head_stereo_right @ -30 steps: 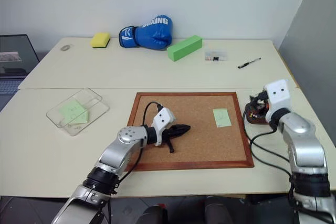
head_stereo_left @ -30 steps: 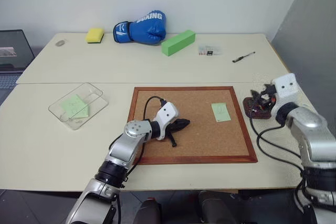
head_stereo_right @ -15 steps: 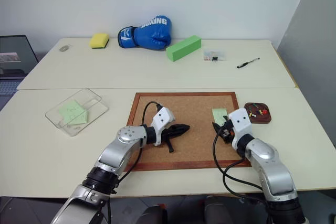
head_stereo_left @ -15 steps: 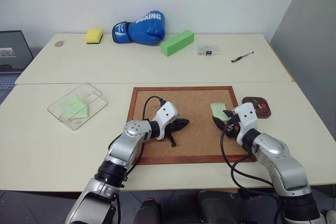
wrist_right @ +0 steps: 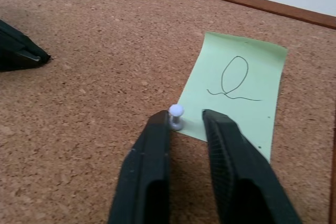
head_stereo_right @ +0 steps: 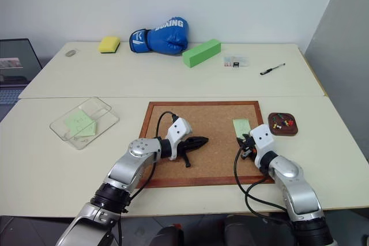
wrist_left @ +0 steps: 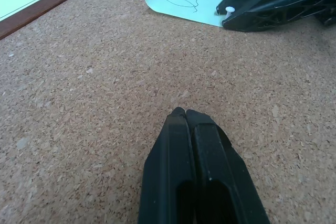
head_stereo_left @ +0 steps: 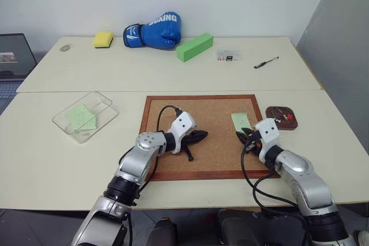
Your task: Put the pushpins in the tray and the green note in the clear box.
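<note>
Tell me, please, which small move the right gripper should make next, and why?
Probably close fully on the white pushpin and pull it out. The right gripper already brackets it with a small gap, and the pin holds a corner of the green note to the corkboard. The tray lies nearby.

- The green note (wrist_right: 237,91) is showing pale green with a dark looping scribble.
- The pushpin (wrist_right: 176,116) at its corner is looking white.
- The corkboard (head_stereo_left: 210,136) is showing speckled tan inside a reddish-brown frame.
- The tray (head_stereo_right: 283,124) is showing dark reddish-brown, holding red and yellow pushpins (head_stereo_right: 279,123).
- The boxing glove (head_stereo_left: 154,30) is showing blue with white lettering.
</note>
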Controlling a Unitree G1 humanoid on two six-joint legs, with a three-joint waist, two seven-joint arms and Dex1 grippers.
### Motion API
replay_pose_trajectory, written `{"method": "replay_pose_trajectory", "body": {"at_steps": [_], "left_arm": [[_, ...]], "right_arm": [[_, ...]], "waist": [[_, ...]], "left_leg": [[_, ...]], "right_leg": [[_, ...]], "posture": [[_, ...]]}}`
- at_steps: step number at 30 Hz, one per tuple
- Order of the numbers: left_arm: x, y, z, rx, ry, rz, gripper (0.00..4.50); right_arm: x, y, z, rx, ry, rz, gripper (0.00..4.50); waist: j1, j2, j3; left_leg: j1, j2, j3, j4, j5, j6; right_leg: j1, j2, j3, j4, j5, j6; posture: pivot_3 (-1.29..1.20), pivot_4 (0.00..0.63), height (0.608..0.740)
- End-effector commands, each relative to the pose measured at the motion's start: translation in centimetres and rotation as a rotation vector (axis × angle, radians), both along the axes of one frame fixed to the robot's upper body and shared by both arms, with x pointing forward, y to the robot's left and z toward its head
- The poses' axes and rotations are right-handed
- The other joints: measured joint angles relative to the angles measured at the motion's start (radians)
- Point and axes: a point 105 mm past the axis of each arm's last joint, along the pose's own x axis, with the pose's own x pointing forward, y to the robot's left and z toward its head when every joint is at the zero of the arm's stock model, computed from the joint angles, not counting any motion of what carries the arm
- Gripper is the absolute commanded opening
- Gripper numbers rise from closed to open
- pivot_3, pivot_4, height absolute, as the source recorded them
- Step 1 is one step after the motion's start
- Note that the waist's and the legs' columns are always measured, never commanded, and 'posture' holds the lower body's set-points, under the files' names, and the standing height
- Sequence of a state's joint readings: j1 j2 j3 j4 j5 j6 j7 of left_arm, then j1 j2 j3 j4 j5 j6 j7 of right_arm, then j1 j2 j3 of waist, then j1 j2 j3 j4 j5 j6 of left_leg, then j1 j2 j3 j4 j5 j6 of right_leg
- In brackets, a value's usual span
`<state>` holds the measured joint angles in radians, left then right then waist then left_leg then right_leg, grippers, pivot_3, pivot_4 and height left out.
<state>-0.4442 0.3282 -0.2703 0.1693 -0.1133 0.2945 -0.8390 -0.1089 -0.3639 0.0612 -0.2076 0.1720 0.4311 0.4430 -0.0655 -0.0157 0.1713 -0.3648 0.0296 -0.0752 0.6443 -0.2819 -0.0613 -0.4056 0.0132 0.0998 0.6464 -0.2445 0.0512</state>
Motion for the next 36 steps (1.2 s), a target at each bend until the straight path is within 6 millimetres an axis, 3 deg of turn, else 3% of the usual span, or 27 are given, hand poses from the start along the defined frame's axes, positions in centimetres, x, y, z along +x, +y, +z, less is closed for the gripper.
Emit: {"method": "replay_pose_trajectory", "body": {"at_steps": [1, 6, 15, 21, 25, 29, 31, 36], "left_arm": [[-0.5, 1.3, -2.7, 0.077, 0.088, 0.028, 0.00], [-0.5, 1.3, -2.8, 0.079, 0.088, 0.029, 0.00], [-0.5, 1.4, -2.9, 0.083, 0.091, 0.030, 0.00], [0.0, 2.4, -2.6, 0.098, 0.075, 0.041, 0.00], [1.8, 4.9, -1.4, 0.134, 0.026, 0.089, 0.57], [4.9, 7.2, 0.9, 0.093, -0.016, 0.233, 1.31], [6.1, 7.2, 2.8, 0.039, -0.027, 0.269, 1.66], [6.7, 4.4, 6.3, -0.125, 0.020, 0.235, 2.67]], "right_arm": [[-0.1, -0.3, 1.3, 0.021, -0.050, -0.004, 0.10], [-0.2, 0.1, 2.3, 0.029, -0.090, 0.014, 0.02], [-0.8, 2.0, 6.6, -0.005, -0.237, 0.115, 0.02], [-0.6, 2.4, 8.1, -0.014, -0.273, 0.137, 0.02], [-0.5, 2.6, 8.7, -0.022, -0.290, 0.147, 0.00], [-0.3, 2.8, 9.2, -0.037, -0.308, 0.159, 0.00], [-0.3, 2.9, 9.4, -0.050, -0.317, 0.169, 0.00], [-0.3, 3.2, 9.9, -0.092, -0.342, 0.198, 0.00]], "waist": [[0.001, 0.000, 0.000], [0.002, 0.000, 0.000], [-0.001, 0.000, 0.000], [-0.001, 0.000, 0.000], [-0.011, -0.001, 0.000], [-0.022, -0.001, 0.001], [-0.023, -0.002, 0.002], [-0.017, -0.005, 0.006]], "left_leg": [[0.000, 0.000, 0.000, 0.000, 0.000, 0.000], [0.000, 0.000, 0.000, 0.000, 0.000, 0.000], [0.000, 0.000, 0.000, 0.000, 0.000, 0.000], [0.000, 0.000, 0.000, 0.000, 0.000, 0.000], [0.000, 0.000, 0.000, 0.000, 0.000, 0.000], [0.001, 0.000, 0.000, 0.000, 0.000, 0.000], [0.001, 0.000, -0.001, 0.001, 0.000, 0.000], [-0.002, 0.000, -0.001, 0.001, 0.001, 0.001]], "right_leg": [[0.000, 0.000, 0.000, 0.000, 0.000, 0.000], [0.000, 0.000, 0.000, 0.000, 0.000, 0.000], [0.000, 0.000, 0.000, 0.000, 0.000, 0.000], [0.000, 0.000, 0.000, 0.000, 0.000, 0.000], [0.000, 0.000, 0.000, 0.000, 0.000, 0.000], [-0.001, 0.001, 0.000, 0.001, 0.000, 0.000], [-0.001, 0.001, 0.000, 0.002, 0.000, 0.000], [-0.002, 0.001, 0.000, 0.001, 0.000, 0.001]], "posture": [[0.00, 0.150, 0.740], [0.00, 0.150, 0.740], [0.00, 0.150, 0.740], [0.00, 0.150, 0.740], [0.00, 0.150, 0.740], [0.00, 0.150, 0.740], [0.00, 0.150, 0.740], [0.00, 0.150, 0.740]]}}
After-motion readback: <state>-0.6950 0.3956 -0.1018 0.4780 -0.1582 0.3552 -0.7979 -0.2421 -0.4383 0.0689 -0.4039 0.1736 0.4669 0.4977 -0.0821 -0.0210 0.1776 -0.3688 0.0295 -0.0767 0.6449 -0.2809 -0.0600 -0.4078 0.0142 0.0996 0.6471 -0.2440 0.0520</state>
